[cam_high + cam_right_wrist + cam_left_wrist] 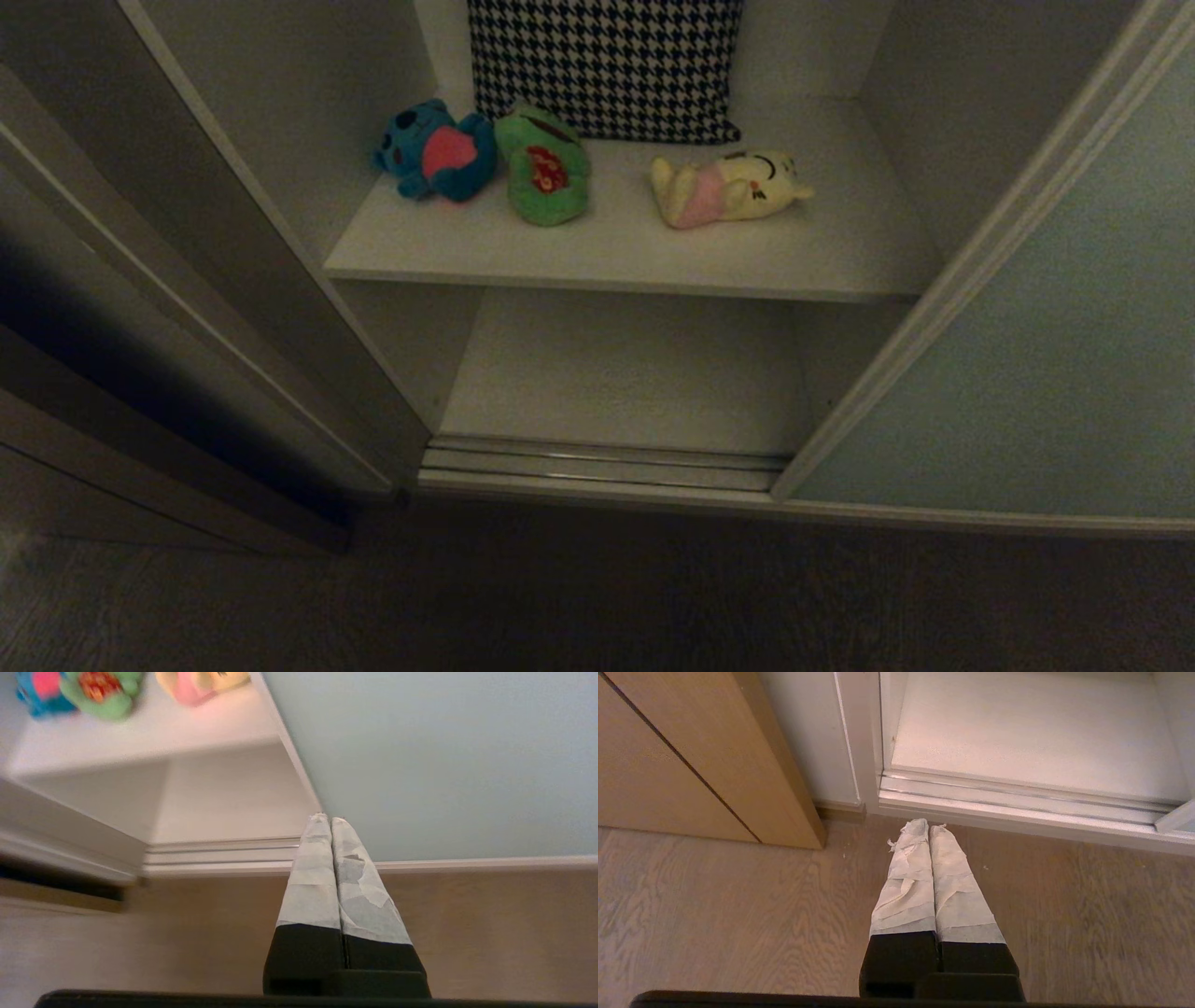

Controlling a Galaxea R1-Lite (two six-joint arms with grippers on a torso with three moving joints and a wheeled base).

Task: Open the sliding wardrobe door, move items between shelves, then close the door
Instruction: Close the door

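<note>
Sliding wardrobe door (1027,355) already slid right, bay open. Three plush toys (546,168) on upper shelf (635,257), lower shelf (625,373) bare. Right gripper (325,820) pressed together, low near door's bottom edge; left gripper (923,826) likewise together, over floor (738,914). Judgement: part right fingers before reaching, approach nearest yellow toy (728,187) from front, clearing shelf lip.

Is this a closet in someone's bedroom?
Probably yes, a home wardrobe: a sliding door on floor rails, white shelves holding plush toys, and wooden flooring.

Wood-grain floor (714,914); tan wooden panel (668,756) left; dim light.
</note>
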